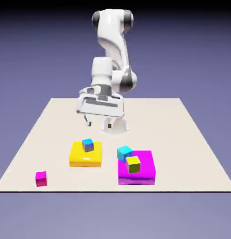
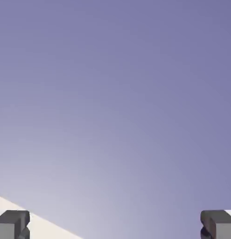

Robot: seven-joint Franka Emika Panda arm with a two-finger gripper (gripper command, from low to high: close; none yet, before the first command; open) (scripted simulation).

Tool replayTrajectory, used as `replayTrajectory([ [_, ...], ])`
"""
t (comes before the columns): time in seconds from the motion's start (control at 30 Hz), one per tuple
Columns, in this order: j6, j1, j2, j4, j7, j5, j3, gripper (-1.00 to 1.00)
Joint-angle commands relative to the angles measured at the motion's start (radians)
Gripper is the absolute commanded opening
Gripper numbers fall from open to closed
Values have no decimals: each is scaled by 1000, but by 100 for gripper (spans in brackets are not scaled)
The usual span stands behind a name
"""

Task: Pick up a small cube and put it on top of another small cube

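The small magenta cube (image 1: 41, 178) sits alone on the table near the front edge, at the exterior view's left. A small blue cube (image 1: 88, 145) rests on a flat yellow block (image 1: 84, 158). A cyan cube (image 1: 124, 152) and a yellow-green cube (image 1: 133, 164) rest on a flat magenta block (image 1: 138, 173). My gripper (image 1: 99, 122) hangs above the table behind the blocks, far from the small magenta cube. It is open and holds nothing. In the hand view the gripper (image 2: 115, 226) shows wide-apart fingertips (image 2: 13, 225) with only backdrop between them; no cube appears there.
The beige table (image 1: 182, 140) reaches the front edge just below the blocks. The hand view shows mostly blue-violet backdrop, with a sliver of the table (image 2: 42, 228) at the bottom left.
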Motion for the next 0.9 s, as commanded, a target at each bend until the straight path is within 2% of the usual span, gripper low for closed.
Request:
replayTrajectory([
  [0.0, -1, 2, 23, 11, -44, 0, -13, 0],
  [0.87, -36, 49, 624, 307, -1174, 3, -341, 0],
])
